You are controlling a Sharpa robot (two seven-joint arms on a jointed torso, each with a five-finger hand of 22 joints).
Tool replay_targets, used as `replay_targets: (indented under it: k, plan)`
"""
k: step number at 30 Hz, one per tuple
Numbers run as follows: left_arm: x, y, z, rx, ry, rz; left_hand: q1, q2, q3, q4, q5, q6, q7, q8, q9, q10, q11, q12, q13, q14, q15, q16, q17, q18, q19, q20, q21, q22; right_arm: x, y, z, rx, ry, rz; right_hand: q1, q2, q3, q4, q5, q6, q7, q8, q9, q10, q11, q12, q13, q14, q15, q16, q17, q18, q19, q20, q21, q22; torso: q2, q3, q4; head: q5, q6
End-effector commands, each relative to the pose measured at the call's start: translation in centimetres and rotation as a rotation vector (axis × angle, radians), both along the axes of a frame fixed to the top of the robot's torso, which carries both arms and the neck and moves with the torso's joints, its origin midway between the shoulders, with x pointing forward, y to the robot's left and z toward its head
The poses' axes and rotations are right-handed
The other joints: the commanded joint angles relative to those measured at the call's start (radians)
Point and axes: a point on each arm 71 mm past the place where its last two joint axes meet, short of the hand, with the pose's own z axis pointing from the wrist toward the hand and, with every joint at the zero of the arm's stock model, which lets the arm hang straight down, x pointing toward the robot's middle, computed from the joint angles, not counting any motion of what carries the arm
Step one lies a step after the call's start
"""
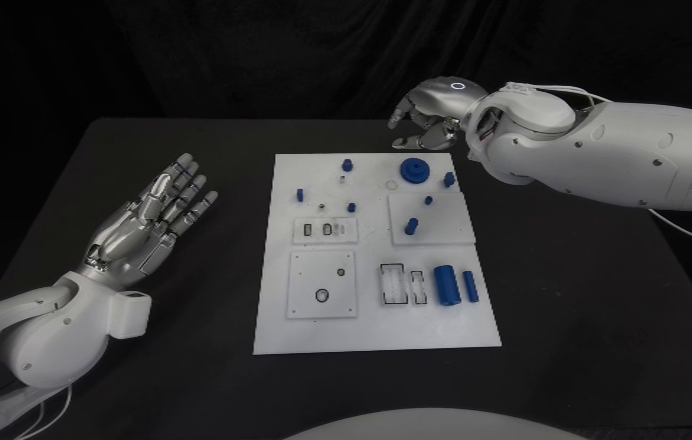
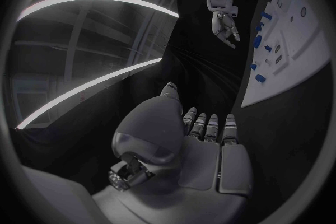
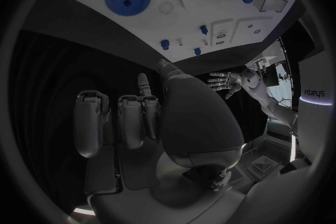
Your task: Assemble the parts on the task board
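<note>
White rectangular task board [image 1: 372, 338] lies mid black counter [image 1: 173, 140]; all places below are given relative to it. Small blue parts sit on it: toothed blue gear [image 1: 415, 170] near its far edge, short blue pegs [image 1: 302, 196] toward its far left, two blue cylinders [image 1: 449, 286] lying side by side at its near right. Left hand [image 1: 149, 217] hovers well off its left edge, palm up, fingers spread, holding nothing. Right hand [image 1: 428, 117] hovers just beyond its far right corner, fingers curled inward with nothing in them, not touching the board.
</note>
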Motion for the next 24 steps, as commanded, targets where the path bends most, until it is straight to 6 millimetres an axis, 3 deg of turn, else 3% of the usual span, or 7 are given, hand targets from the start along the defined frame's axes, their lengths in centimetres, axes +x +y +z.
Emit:
replay_targets:
  k: [1, 9, 14, 24]
  plan:
    - [0.1, 0.2, 1.0, -0.080, -0.105, 0.036, 0.010, -0.001, 0.006, -0.001, 0.005, 0.001, 0.005, 0.001, 0.001, -0.003, -0.005, 0.001, 0.000, -0.002, 0.006, -0.004, -0.001, -0.001, -0.003, 0.007, -0.006, -0.001, 0.0, -1.1, -0.7, -0.014, 0.061, -0.090, -0.067, 0.007, -0.028, 0.014, -0.043, 0.011, -0.001, -0.011, 0.004, 0.117, 0.002, 0.033, 0.274, 0.088, 0.003, 0.014, 0.199, -0.010, 0.009, 0.001, 0.007, 0.144, 0.001, -0.0007, -0.0061, 0.002, 0.000]
    - [0.2, 0.2, 0.9, -0.080, -0.104, 0.034, 0.010, -0.001, 0.007, -0.001, 0.006, 0.000, 0.006, 0.001, 0.001, -0.003, -0.005, 0.001, 0.000, -0.002, 0.006, -0.004, -0.001, -0.001, -0.003, 0.007, -0.006, -0.001, -0.2, -2.5, -2.6, -0.030, 0.116, -0.145, -0.079, 0.000, -0.042, 0.009, -0.058, 0.005, 0.002, -0.027, 0.004, 0.117, 0.002, 0.033, 0.274, 0.105, 0.002, 0.034, 0.249, -0.016, 0.028, 0.000, 0.021, 0.165, 0.001, -0.0006, -0.0136, 0.010, -0.004]
    - [0.3, 0.2, 0.9, -0.080, -0.104, 0.032, 0.011, -0.001, 0.007, -0.001, 0.007, 0.000, 0.006, 0.001, 0.001, -0.003, -0.005, 0.001, 0.000, -0.002, 0.006, -0.004, -0.001, -0.001, -0.003, 0.007, -0.006, -0.001, -0.2, -2.8, -3.6, -0.038, 0.137, -0.156, -0.054, -0.009, -0.040, -0.002, -0.059, -0.006, 0.003, -0.039, 0.002, 0.117, 0.003, 0.033, 0.274, 0.106, 0.002, 0.035, 0.251, -0.016, 0.029, 0.000, 0.021, 0.166, 0.000, 0.0010, -0.0112, 0.006, -0.007]
    - [0.4, 0.1, 0.8, -0.081, -0.103, 0.028, 0.012, 0.000, 0.008, -0.002, 0.011, 0.000, 0.007, 0.001, 0.001, -0.003, -0.004, 0.001, 0.000, -0.002, 0.008, -0.004, -0.001, -0.001, -0.003, 0.008, -0.006, -0.001, -0.2, -3.1, -4.6, -0.054, 0.171, -0.175, -0.013, -0.012, -0.033, -0.020, -0.039, -0.014, 0.007, -0.048, 0.000, 0.117, 0.005, 0.033, 0.274, 0.103, 0.004, 0.031, 0.243, -0.014, 0.026, 0.001, 0.017, 0.163, 0.000, -0.0010, -0.0113, 0.004, -0.008]
